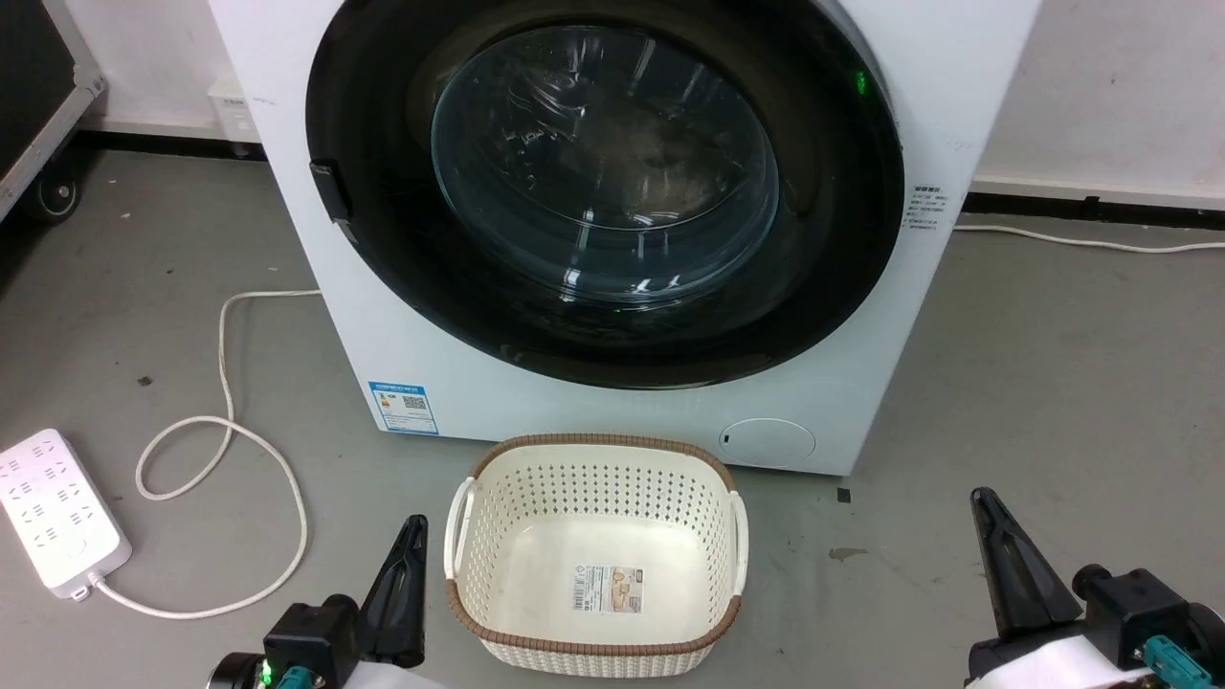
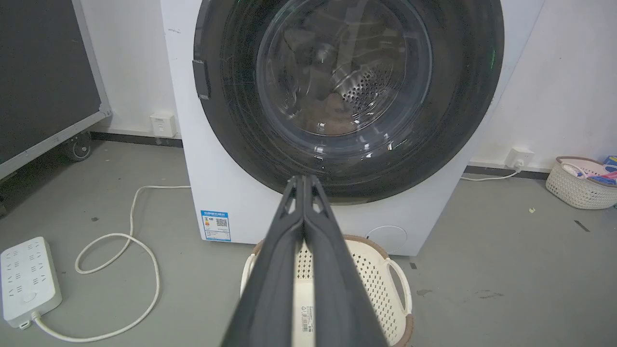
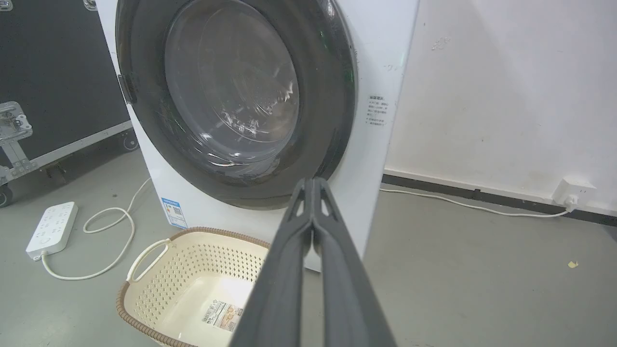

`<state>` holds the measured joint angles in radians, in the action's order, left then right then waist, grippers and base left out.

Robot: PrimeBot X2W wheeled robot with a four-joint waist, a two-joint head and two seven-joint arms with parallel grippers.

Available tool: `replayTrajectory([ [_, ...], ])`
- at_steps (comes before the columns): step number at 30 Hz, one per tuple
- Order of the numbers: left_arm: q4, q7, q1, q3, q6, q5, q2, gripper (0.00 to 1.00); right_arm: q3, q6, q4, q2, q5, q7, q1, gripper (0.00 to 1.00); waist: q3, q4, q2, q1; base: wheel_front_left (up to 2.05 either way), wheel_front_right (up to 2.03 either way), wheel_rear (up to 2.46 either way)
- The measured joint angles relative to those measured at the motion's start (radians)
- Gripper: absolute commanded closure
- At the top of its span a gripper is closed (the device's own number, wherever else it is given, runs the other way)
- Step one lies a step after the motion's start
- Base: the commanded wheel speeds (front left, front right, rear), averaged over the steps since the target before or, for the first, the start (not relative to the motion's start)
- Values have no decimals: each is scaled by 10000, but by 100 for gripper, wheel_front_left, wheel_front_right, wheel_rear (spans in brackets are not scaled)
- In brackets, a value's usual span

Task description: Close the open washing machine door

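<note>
1. Head view: washing machine door [image 1: 603, 182] sits flush against the white washing machine [image 1: 574, 411] front, with the cream basket [image 1: 598, 440] on the floor just before it.
2. Left gripper [image 2: 303, 179]: fingers pressed together, holding nothing.
3. Right gripper [image 3: 313, 182]: fingers also together, holding nothing.

The grey floor [image 1: 1053, 383] carries a white washing machine [image 1: 593, 411] at the far middle. Just in front of it, nearer, stands a cream basket [image 1: 593, 443]. On the left lie a white power strip [image 1: 57, 512] and its looping cord [image 1: 287, 507]. A black wheeled case [image 1: 38, 86] stands far left.
</note>
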<state>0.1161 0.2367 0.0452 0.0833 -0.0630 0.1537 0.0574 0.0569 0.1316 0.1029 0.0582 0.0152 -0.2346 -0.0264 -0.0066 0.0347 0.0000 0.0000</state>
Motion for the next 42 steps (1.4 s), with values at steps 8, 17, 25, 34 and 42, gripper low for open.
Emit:
replayTrajectory([
  [8, -63, -167, -5, -50, 27, -82, -4, 100, -36, 0, -71, 0, 0, 132, 0, 100, 5, -25, 0, 1, 0, 0, 0],
  [17, -161, -347, -18, -105, 82, -217, -8, 100, -81, 0, -140, 0, 0, 318, 2, 100, 10, -52, 0, 1, 0, 0, 0],
  [25, -238, -520, -38, -161, 115, -313, -25, 100, -121, 0, -196, 0, 0, 495, 3, 100, 14, -76, 0, 0, 0, 0, 0],
  [34, -318, -690, -45, -249, 171, -428, -31, 100, -165, 0, -272, 0, -2, 662, 5, 100, 19, -103, 0, 1, 0, 0, 0],
  [42, -397, -867, -58, -305, 203, -539, -33, 100, -209, 0, -353, -2, -4, 836, 12, 100, 24, -127, 0, 1, 0, 0, 0],
])
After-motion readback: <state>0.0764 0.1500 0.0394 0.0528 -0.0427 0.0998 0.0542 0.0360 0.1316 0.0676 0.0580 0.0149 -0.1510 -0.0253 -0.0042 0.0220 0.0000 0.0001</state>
